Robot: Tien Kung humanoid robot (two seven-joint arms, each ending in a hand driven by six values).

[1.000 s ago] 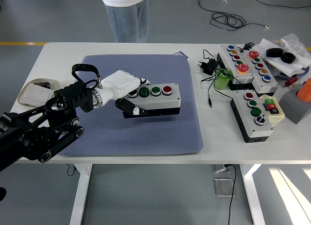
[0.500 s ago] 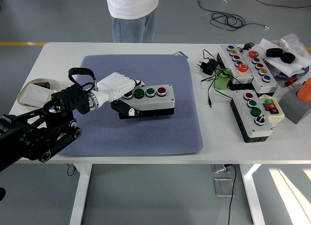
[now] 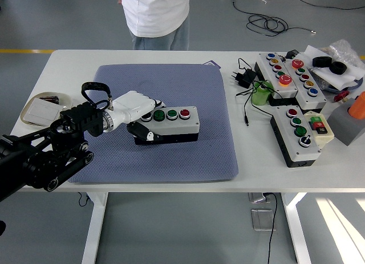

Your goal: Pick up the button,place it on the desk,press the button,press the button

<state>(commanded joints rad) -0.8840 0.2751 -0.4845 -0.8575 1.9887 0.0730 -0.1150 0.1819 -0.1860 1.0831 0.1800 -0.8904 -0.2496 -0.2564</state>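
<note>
From the head view, you see the left hand (image 3: 137,107) clamped on the left end of the button box (image 3: 168,124), white fingers wrapped over its top and a dark thumb against its near side. The box is grey on top with a black base and carries a row of buttons, two green and one red showing clear of the hand. It sits over the middle of the blue mat (image 3: 165,121), low on the mat; you cannot tell whether its base is touching the mat or just above it. The black left arm (image 3: 45,153) comes in from the lower left.

The mat lies on the white table (image 3: 68,64). A small tray (image 3: 40,109) sits at the left edge of the table, just beyond the arm. On the right side you have four more button boxes: two long ones side by side at the back, a long one (image 3: 285,73) nearer and a small cream one. A green roll (image 3: 262,94) and a black plug (image 3: 246,77) with its cable lie between them and the mat.

A person (image 3: 157,16) stands at the far side of the table.
</note>
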